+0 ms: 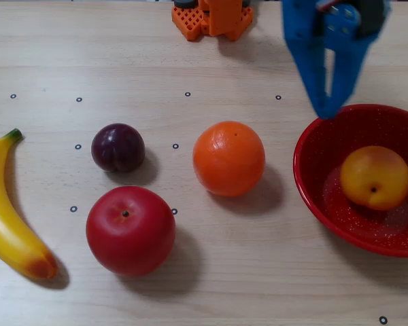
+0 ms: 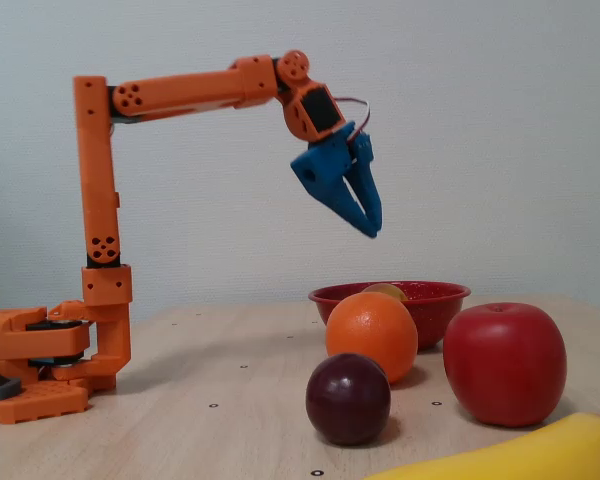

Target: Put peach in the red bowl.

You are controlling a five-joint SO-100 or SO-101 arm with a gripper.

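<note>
Peach [image 1: 375, 177]: lies inside the red bowl [image 1: 311, 180], near the middle of the basin in the top-down fixed view, stem dimple up. Only its top shows above the bowl rim [image 2: 384, 291] in the side fixed view.
Hand [image 1: 328, 109]: blue fingers nearly together, a narrow gap between them, nothing in them. High above the bench [image 1: 88, 54] in the side fixed view [image 2: 371, 228], fingertips pointing down and toward the bowl.
Key relation: peach sits below the hand and, in the top-down view, to its lower right; the fingertips appear just over the bowl's upper-left rim, well clear of the fruit in height.
Peach axis: round, no long axis to speak of.
Task state: judged done; fruit at rest in the bowl, free of the hand.
Next move: likely a retreat toward the base [image 2: 40, 350]; path back looks open.
Neighbours: orange [image 1: 229, 158] nearest the bowl, then apple [image 1: 130, 230], plum [image 1: 117, 147], banana [image 1: 10, 217], all apart from each other on the bench.
Risk: low; the peach could rock in the basin but the wall contains it.
</note>
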